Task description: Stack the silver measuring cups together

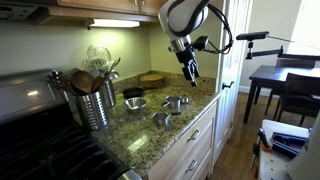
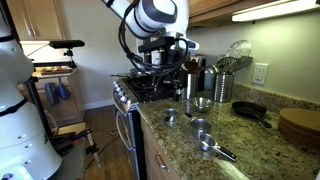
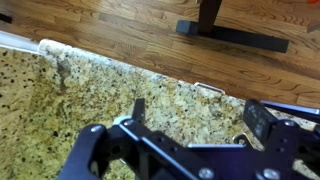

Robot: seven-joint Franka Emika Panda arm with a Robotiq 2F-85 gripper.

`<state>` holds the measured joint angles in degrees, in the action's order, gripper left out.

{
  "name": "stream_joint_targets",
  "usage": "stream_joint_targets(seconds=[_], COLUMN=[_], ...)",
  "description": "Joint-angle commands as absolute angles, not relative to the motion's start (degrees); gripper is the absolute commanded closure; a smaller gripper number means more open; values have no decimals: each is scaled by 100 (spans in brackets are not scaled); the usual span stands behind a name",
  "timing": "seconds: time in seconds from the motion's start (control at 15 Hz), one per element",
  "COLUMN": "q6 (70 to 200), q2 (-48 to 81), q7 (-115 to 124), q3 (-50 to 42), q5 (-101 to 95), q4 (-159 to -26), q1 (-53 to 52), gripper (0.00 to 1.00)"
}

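Note:
Several silver measuring cups lie apart on the granite counter: a larger one (image 1: 135,103), a small one (image 1: 160,118) and another (image 1: 176,102). From the opposite side they show as a large cup (image 2: 201,103), a small cup (image 2: 170,115) and two near the front (image 2: 198,125) (image 2: 208,141). My gripper (image 1: 190,71) (image 2: 183,66) hangs well above the counter near its edge. In the wrist view the gripper (image 3: 200,115) is open, with only bare granite between its fingers (image 3: 138,108).
A ribbed metal canister (image 1: 97,103) (image 2: 222,86) full of utensils stands beside the stove (image 1: 40,140). A dark round skillet (image 1: 133,92) (image 2: 250,110) and a wooden board (image 1: 151,78) (image 2: 300,125) sit at the back. The counter edge (image 3: 120,62) drops to wood floor.

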<state>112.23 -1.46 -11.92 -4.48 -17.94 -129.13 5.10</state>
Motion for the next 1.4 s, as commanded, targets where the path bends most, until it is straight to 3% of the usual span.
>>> stream_joint_targets(seconds=[0.0, 1.33], q6=[11267, 12521], q2=[434, 2071], q7=[-1242, -465], q3=[-351, -60], q5=[-1621, -1830], q4=[-12674, -12078], q1=[398, -83], gripper=[0, 0])
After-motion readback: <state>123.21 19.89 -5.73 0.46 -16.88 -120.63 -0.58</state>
